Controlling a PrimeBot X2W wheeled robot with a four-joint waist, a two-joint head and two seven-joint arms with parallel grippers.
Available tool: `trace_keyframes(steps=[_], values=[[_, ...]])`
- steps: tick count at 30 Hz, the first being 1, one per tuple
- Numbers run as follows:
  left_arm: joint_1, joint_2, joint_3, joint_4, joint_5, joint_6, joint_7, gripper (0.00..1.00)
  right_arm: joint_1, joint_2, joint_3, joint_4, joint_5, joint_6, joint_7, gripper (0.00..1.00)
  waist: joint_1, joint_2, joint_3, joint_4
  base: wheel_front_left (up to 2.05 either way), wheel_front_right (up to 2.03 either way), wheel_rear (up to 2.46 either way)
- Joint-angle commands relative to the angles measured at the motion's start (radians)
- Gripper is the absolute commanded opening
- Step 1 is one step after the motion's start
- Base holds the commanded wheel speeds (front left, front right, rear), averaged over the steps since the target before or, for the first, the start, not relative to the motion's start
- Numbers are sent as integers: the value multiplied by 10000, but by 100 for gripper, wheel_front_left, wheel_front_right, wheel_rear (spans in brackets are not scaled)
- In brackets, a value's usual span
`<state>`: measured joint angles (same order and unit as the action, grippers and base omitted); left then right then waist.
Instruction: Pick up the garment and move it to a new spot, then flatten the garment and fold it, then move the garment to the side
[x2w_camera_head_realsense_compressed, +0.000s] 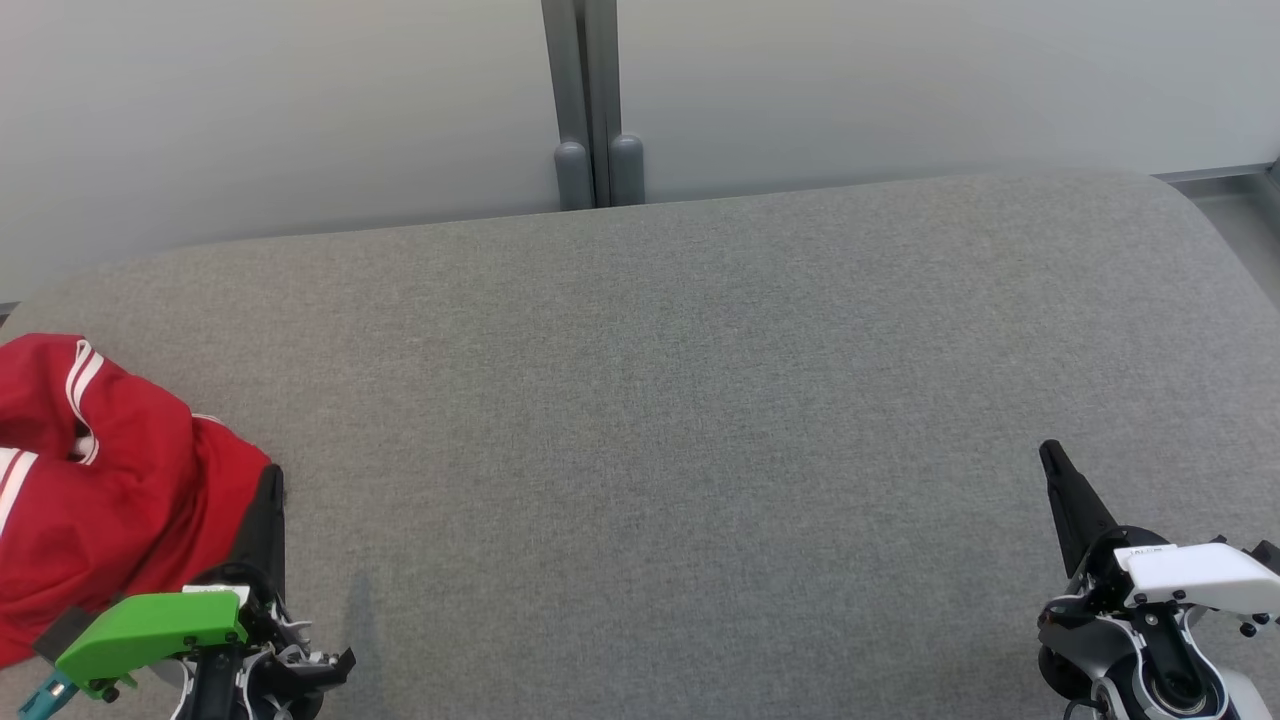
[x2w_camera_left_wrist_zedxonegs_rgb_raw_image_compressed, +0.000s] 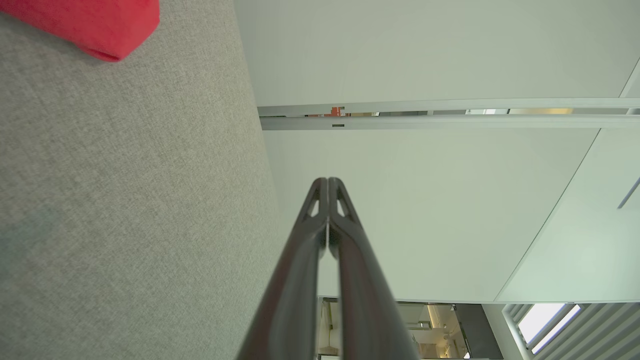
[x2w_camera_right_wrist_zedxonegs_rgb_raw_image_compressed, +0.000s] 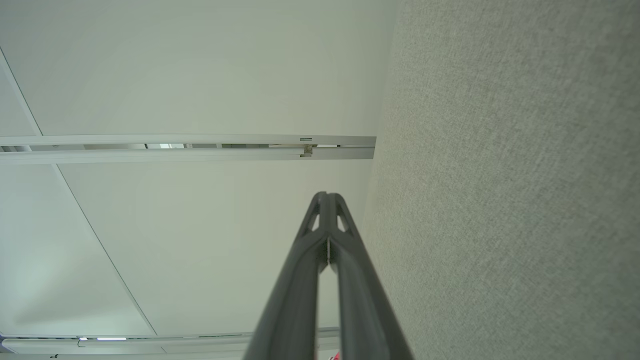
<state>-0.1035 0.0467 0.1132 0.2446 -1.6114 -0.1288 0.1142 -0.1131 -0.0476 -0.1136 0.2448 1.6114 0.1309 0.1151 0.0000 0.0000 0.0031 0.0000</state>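
Garment (x2w_camera_head_realsense_compressed: 100, 500) cropped at the head view's left edge; its kind unclear.

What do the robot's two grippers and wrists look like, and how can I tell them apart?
Both have two long, dark, tapering fingers with small triangular cut-outs near the tips. The left gripper carries a bright green cover with a teal part beside it. The right gripper carries a white cover over a grey and black wrist joint.
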Motion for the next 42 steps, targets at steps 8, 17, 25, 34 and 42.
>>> trace_keyframes(steps=[8,17,25,34,42], values=[[-112,73,18,-14,-32,-39,25,0,112,-54,-15,-33,32,-4,7,0,0,0,0,0,0,0,0],[185,-68,-16,302,20,22,-52,100,117,90,41,231,-34,-4,-32,100,0,0,6,0,0,0,0],[65,201,-248,381,1088,17,-463,100,12,-126,365,163,-998,-3,-455,100,0,0,31,-1,0,0,0],[18,323,-262,313,3265,27,-879,100,-121,-34,378,-25,-3235,-3,-876,100,0,0,84,-35,0,0,0],[85,403,-382,353,5101,102,-1212,100,-125,-20,601,-113,-4980,-3,-1210,100,0,0,98,-69,0,0,0]])
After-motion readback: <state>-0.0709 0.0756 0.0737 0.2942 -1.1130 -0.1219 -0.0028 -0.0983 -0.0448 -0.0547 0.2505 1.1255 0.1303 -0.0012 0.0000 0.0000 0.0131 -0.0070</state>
